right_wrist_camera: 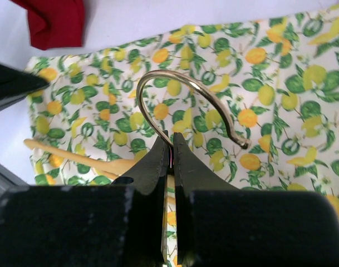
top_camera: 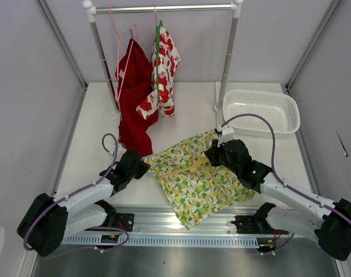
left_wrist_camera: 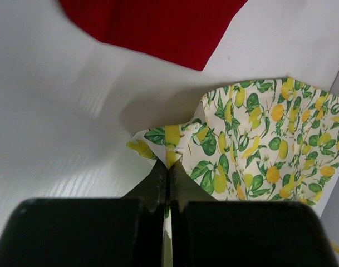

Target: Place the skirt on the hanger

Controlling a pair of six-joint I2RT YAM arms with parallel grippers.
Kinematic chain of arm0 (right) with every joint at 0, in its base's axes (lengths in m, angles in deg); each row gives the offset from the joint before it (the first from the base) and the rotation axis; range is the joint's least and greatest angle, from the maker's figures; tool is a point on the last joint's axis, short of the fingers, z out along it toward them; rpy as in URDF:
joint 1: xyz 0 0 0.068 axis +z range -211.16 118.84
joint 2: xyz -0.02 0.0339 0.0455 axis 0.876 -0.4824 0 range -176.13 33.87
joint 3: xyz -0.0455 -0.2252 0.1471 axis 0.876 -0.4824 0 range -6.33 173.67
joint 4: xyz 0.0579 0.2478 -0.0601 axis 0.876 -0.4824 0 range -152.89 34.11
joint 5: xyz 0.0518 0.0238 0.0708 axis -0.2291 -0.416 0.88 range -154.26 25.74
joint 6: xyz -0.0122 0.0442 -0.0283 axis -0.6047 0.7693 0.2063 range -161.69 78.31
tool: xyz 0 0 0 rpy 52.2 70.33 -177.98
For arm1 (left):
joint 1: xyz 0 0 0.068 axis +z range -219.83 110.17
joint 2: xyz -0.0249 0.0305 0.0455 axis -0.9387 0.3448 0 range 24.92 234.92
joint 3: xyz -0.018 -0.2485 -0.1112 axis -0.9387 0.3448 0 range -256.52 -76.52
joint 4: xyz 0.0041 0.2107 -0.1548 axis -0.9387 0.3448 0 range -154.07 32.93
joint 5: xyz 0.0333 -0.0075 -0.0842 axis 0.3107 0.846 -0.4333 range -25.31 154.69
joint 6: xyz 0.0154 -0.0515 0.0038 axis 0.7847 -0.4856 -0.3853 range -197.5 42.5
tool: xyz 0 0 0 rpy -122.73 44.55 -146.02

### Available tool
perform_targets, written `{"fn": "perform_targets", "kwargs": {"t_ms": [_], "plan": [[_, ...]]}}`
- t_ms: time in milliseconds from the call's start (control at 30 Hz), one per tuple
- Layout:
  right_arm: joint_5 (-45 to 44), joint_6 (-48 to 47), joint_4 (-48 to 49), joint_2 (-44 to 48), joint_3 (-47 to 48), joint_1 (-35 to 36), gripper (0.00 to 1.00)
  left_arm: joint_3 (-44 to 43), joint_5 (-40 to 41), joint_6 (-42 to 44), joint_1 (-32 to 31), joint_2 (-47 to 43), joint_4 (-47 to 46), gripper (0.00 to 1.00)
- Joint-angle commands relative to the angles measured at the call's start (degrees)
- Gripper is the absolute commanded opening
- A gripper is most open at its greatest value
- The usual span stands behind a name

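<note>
The skirt is lying at centre frame, the left gripper pinching its left corner shut, while the right gripper is clamping the hanger by its hook, arm pointing left across the cloth.

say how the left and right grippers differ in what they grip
The left gripper is shut on the skirt's corner; the right gripper is shut on the hanger's metal hook. The left sits at the skirt's left edge; the right toward its right side. Both are closed.
</note>
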Motion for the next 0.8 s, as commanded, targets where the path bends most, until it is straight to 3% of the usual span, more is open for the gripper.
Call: {"fn": "perform_targets", "kwargs": {"t_ms": [0,233,433,533,567,667,767], "plan": [[1.9,-1.9,3.4,2.9,-0.4,2.3,0.00,-5.0,-6.5,9.6,3.9,3.5,-4.8,0.00],[-1.0,-3.8,2.4,4.3,-0.7,9.5,0.00,-11.4,-11.0,17.5,6.2,9.3,-8.4,0.00],[-2.1,-3.9,3.3,1.6,-1.7,9.8,0.00,-17.4,-16.9,23.6,7.4,14.9,-8.5,0.00],[-2.4,-2.9,3.4,-1.1,-1.4,8.5,0.00,-18.6,-20.4,25.6,7.4,16.5,-7.8,0.15],[-2.4,-2.4,3.8,-1.6,-1.4,7.7,0.00,-18.3,-21.4,26.2,7.4,16.5,-7.4,0.34],[-2.4,-1.4,5.2,-3.3,-1.4,6.7,0.00,-17.9,-22.2,28.2,7.4,14.9,-5.7,0.61],[-1.8,-0.7,6.8,-5.4,-0.7,5.2,0.00,-17.1,-22.3,30.5,7.4,10.2,-2.8,0.74]]}}
